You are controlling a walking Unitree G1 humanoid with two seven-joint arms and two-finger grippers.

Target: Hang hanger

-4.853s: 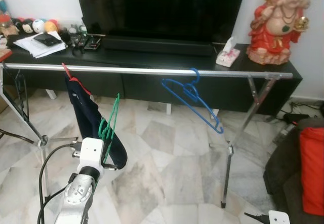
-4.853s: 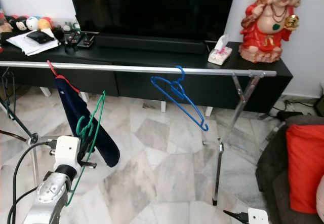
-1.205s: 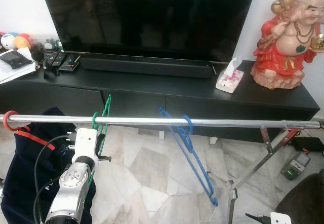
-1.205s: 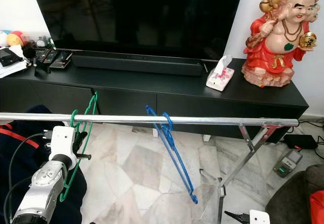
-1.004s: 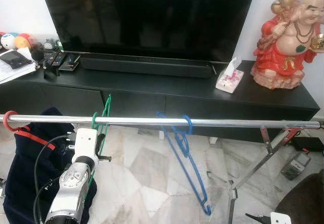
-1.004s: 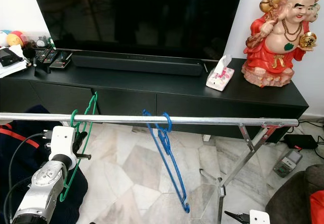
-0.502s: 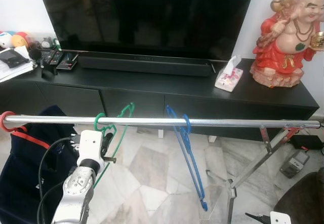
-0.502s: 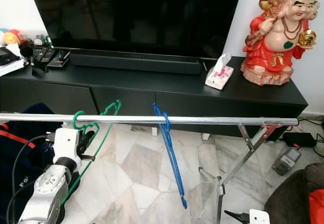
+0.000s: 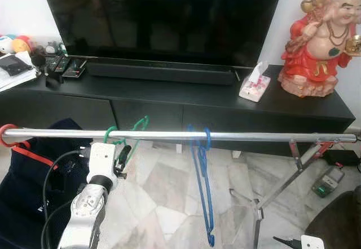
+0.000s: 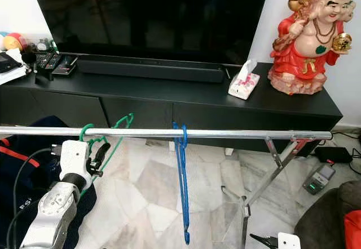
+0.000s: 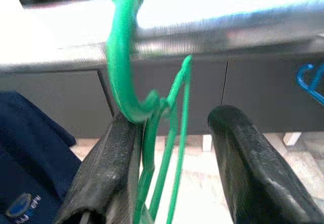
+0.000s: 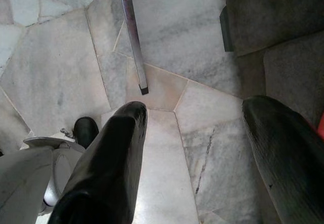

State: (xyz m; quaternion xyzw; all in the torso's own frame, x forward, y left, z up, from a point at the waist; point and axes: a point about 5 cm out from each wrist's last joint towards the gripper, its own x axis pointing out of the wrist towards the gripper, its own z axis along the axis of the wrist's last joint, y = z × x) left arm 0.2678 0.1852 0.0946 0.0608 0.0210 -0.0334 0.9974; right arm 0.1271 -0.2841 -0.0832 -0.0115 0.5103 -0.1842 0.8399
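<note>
From my seat, the dark navy garment on its red hanger (image 9: 22, 170) hangs at the rail's far left, about nine o'clock in the head view. Next along, the green wire hanger (image 9: 127, 136) has its hook over the long silver metal rail (image 9: 248, 137), and my left gripper (image 11: 174, 158) sits just under it, fingers spread, the hanger's neck against one finger (image 11: 114, 153) but not pinched.

The risk I see: that finger touching the neck could drag the hook back off the rail when I pull the arm away, or set the hanger swinging.

At centre, the blue wire hanger (image 9: 203, 187) hangs straight down; half a second ago it was tilted, and a second ago it swung wide. The green hanger's hook was already over the rail then.

At five o'clock, my right gripper (image 12: 195, 153) hangs idle over the marble floor (image 12: 61, 77), fingers apart.
</note>
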